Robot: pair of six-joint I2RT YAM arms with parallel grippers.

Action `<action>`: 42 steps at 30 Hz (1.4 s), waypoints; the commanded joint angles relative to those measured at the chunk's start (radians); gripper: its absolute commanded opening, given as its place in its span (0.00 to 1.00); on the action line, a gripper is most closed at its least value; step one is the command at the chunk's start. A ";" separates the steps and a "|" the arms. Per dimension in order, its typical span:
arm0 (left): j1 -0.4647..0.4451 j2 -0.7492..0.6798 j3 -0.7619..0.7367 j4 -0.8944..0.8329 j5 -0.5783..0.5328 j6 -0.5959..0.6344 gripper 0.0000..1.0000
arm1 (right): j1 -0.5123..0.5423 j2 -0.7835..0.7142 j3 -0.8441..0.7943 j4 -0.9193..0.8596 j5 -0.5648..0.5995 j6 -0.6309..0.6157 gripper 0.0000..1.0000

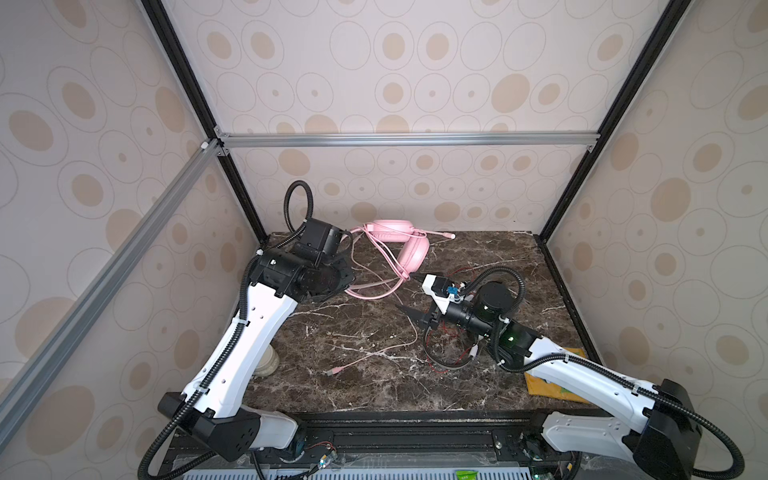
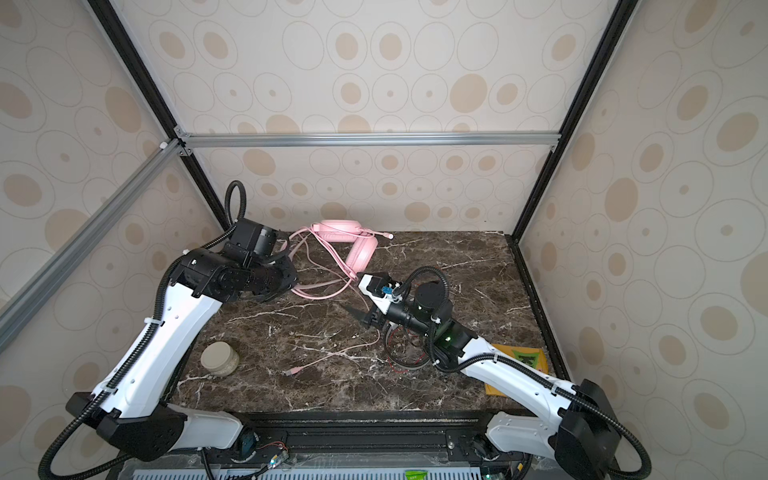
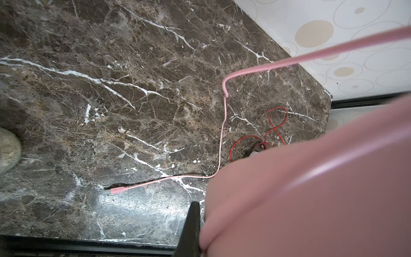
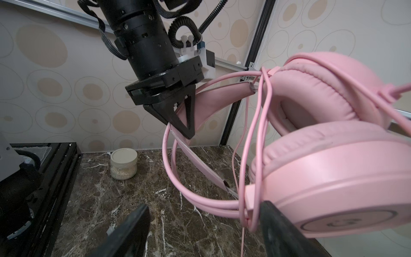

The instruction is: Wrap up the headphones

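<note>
The pink headphones (image 1: 409, 249) (image 2: 359, 249) (image 4: 329, 184) hang at the back of the table. My left gripper (image 4: 185, 126) (image 3: 200, 213) is shut on their padded headband (image 4: 200, 104); in both top views the wrist hides it. The pink cable (image 4: 255, 138) loops round the ear cups, and its plug end (image 1: 332, 371) (image 3: 117, 190) lies loose on the table. My right gripper (image 4: 204, 222) (image 1: 409, 313) is open just beside the lower ear cup, with the thin cable dropping between its fingers. The white-and-black headphones (image 1: 451, 363) (image 2: 405, 365) with red cable (image 3: 275, 124) lie under the right arm.
A small jar with a white lid (image 2: 220, 359) (image 4: 123, 163) stands at the table's front left. A yellow packet (image 1: 552, 382) (image 2: 515, 370) lies at the front right, partly under the right arm. Patterned walls and black frame posts close in the marble table (image 1: 374, 390).
</note>
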 commanded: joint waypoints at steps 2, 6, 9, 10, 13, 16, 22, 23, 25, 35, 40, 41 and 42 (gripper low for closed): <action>0.003 -0.035 0.027 0.063 0.015 -0.021 0.00 | 0.006 0.012 0.039 0.025 -0.037 -0.005 0.78; 0.002 -0.037 0.030 0.061 0.010 -0.019 0.00 | 0.006 0.010 0.043 0.011 -0.060 0.008 0.77; 0.002 -0.036 0.031 0.062 0.010 -0.022 0.00 | 0.006 0.008 0.043 -0.002 -0.083 0.016 0.76; 0.002 -0.036 0.032 0.061 0.011 -0.022 0.00 | 0.006 0.008 0.043 -0.007 -0.084 0.020 0.76; 0.002 -0.032 0.041 0.058 0.011 -0.023 0.00 | 0.006 0.009 0.045 -0.025 -0.086 0.030 0.76; 0.002 -0.029 0.050 0.056 0.011 -0.020 0.00 | 0.006 0.007 0.044 -0.030 -0.094 0.038 0.75; 0.002 -0.026 0.051 0.034 -0.028 0.001 0.00 | 0.006 -0.085 0.108 -0.135 -0.023 0.013 0.76; 0.002 -0.026 0.051 0.026 -0.043 0.014 0.00 | 0.006 -0.111 0.162 -0.221 0.038 0.012 0.75; 0.002 -0.024 0.046 0.025 -0.062 0.058 0.00 | 0.005 -0.122 0.328 -0.480 0.143 0.016 0.73; 0.002 -0.029 -0.036 0.063 -0.050 0.238 0.00 | 0.004 0.260 1.313 -1.486 0.287 -0.087 0.72; 0.000 -0.011 -0.035 0.020 -0.058 0.278 0.00 | 0.007 0.392 1.439 -1.597 0.257 -0.164 0.81; 0.000 -0.009 -0.037 0.014 -0.059 0.286 0.00 | 0.008 0.418 1.451 -1.623 0.256 -0.162 0.81; 0.000 -0.011 -0.039 0.008 -0.059 0.291 0.00 | 0.009 0.451 1.503 -1.655 0.265 -0.156 0.82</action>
